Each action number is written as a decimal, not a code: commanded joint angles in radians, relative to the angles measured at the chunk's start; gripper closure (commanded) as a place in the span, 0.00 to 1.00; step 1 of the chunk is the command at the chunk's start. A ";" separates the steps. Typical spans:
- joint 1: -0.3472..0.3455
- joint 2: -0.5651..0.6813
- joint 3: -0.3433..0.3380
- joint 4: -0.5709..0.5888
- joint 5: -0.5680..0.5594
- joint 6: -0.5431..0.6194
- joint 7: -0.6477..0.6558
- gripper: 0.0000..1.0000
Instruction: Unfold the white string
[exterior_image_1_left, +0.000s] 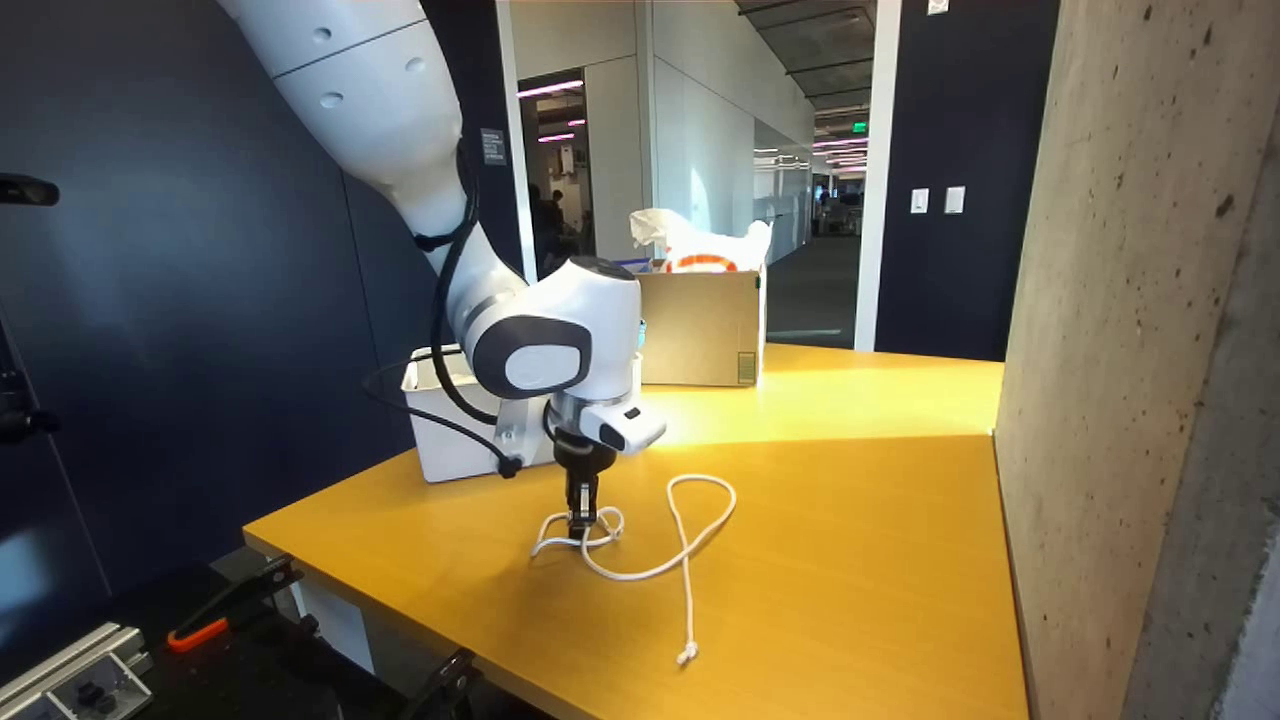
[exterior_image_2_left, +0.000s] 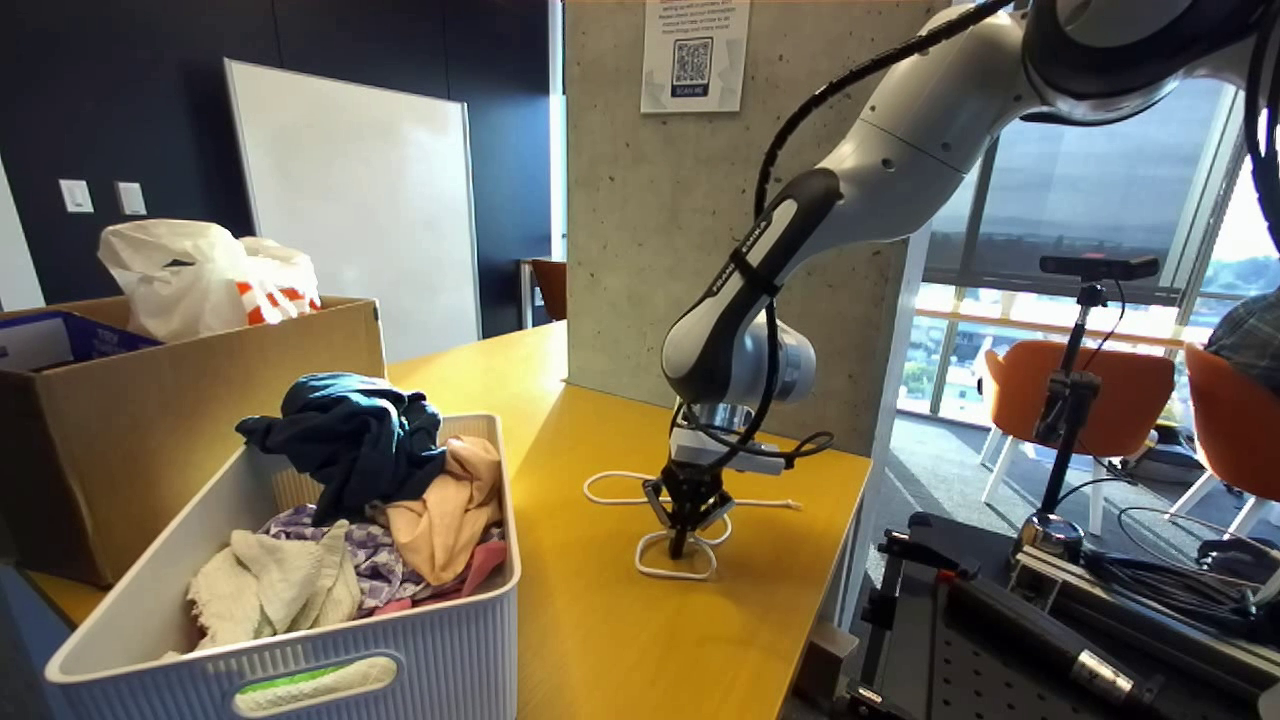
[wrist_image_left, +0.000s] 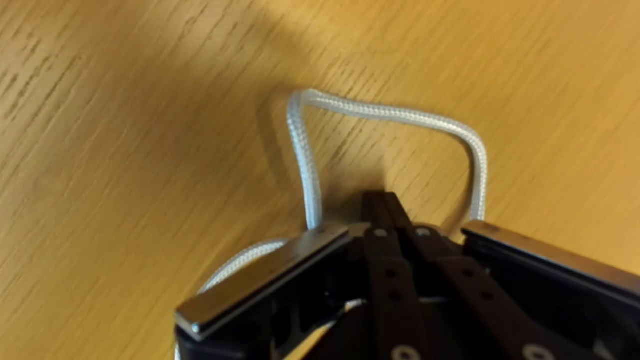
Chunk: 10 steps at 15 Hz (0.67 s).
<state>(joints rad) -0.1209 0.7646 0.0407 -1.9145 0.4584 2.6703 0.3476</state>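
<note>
We see the gripper (wrist_image_left: 384, 200) fully closed, its fingertips meeting with nothing visible between them; whether they touch the yellow tabletop (exterior_image_1_left: 850, 560), we cannot tell. The white string (exterior_image_1_left: 688, 600) lies around those fingertips: in the wrist view one bend passes them on both sides, then runs under the gripper's body, where we lose it. From the hand it curves away, crosses itself and finishes in a knot; we cannot make out its other end.

Near the hand stands a white rectangular bin (exterior_image_1_left: 450, 455) of crumpled cloths (exterior_image_2_left: 350, 440), partly hidden by the arm (exterior_image_1_left: 395, 140) in an exterior view; through its handle slot shows a strip of green and white (exterior_image_2_left: 320, 688) we cannot identify. Farther from the hand, white plastic bags (exterior_image_2_left: 180, 285) with half-seen orange print stick out of a cardboard box (exterior_image_2_left: 180, 430).

Above the hand, a black strap (exterior_image_2_left: 755, 276) interrupts the arm's lettering (exterior_image_2_left: 757, 238), leaving "FRAN" and "EMIKA". Higher, on the concrete pillar (exterior_image_2_left: 620, 250), a poster (exterior_image_2_left: 728, 70) reads "SCAN ME" under its QR code (exterior_image_2_left: 692, 62); its upper lines are cut off. A wall sign (exterior_image_1_left: 493, 147) beyond the arm is too small to read.
</note>
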 joint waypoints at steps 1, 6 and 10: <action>0.027 -0.040 -0.016 -0.022 0.000 0.001 0.020 1.00; 0.001 -0.123 0.004 -0.110 0.029 0.050 -0.017 1.00; -0.023 -0.162 0.005 -0.163 0.038 0.069 -0.027 1.00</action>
<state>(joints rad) -0.1251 0.6539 0.0406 -2.0142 0.4617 2.7145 0.3465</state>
